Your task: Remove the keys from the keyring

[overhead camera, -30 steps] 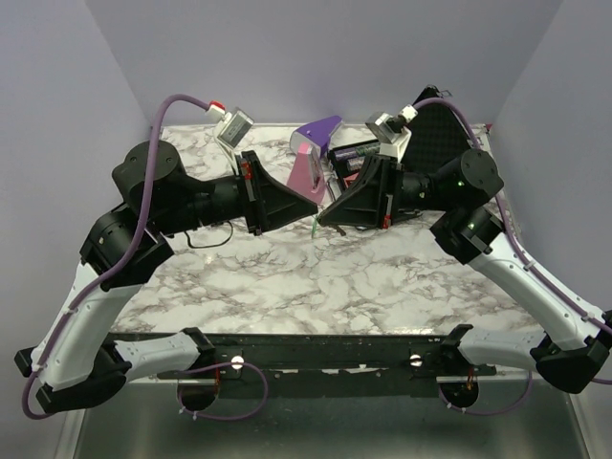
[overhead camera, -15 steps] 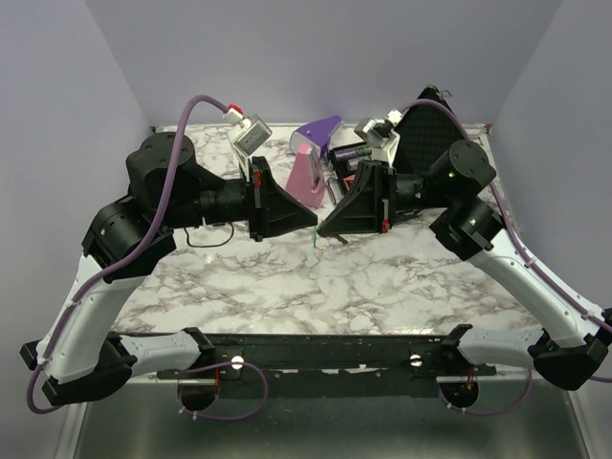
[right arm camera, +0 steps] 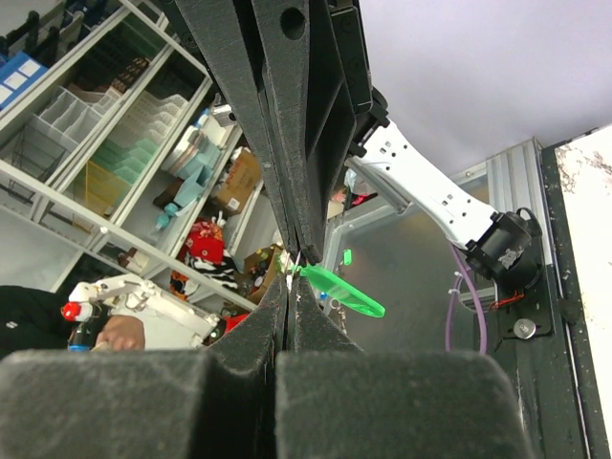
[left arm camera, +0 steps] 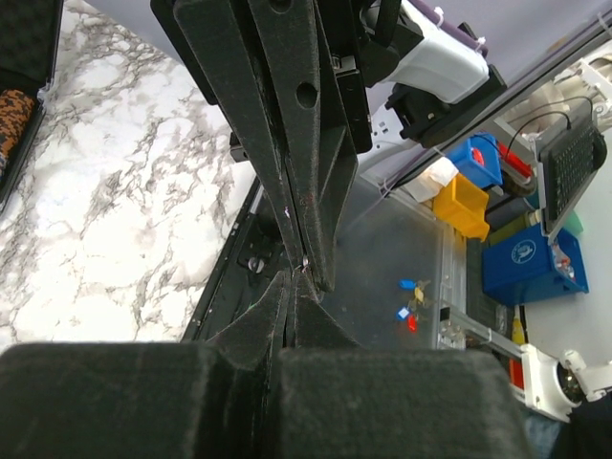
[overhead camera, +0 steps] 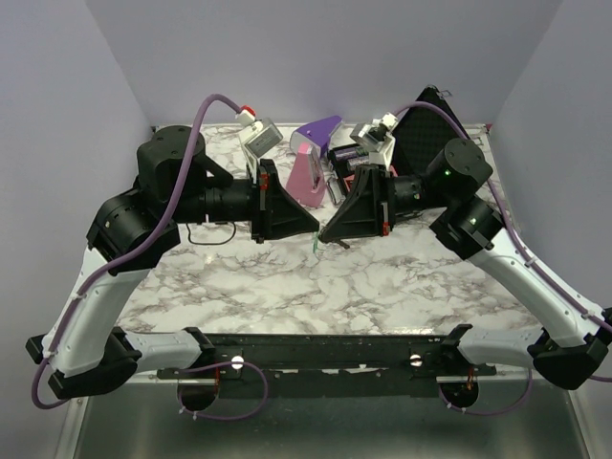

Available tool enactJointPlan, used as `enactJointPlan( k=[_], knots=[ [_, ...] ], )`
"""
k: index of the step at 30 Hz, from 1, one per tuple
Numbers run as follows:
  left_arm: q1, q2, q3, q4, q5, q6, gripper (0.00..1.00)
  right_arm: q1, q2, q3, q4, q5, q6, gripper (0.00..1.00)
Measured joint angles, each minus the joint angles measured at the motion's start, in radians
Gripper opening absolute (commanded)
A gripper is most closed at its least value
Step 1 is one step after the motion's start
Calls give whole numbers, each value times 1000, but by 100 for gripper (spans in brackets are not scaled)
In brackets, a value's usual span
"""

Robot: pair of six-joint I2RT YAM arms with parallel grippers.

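Observation:
My left gripper and right gripper meet tip to tip above the middle of the marble table. Both are shut. A thin silvery bit, the keyring, is pinched where the two pairs of fingertips meet. One of the keys, with a bright green head, hangs free from that spot toward the table. In the left wrist view my left gripper touches the right gripper's fingers, and only a speck of metal shows between them.
A purple-and-pink wedge stands just behind the grippers. An open black foam-lined case lies at the back right, with small dark items beside it. A thin black cable lies under the left arm.
Both wrists have swung and the joined fingertips have come slightly toward the near edge and lower. The green key still hangs at the tips. Both grippers stayed shut.

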Motion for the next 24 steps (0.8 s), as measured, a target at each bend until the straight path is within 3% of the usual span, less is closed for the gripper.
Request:
enactJointPlan(
  k=[17,20,22,24],
  knots=[
    [-1,34,28,-91,40,71,0,1,11,3,-77,-32,-29,1],
    [-2,35,33,-106,31,76,13,1,13,3,-92,-32,-36,1],
    [-5,37,45,-121,8,76,31,1,13,3,-94,-30,-40,1],
    [-10,43,60,-143,-26,75,34,1,12,3,-90,-14,-43,1]
  ],
)
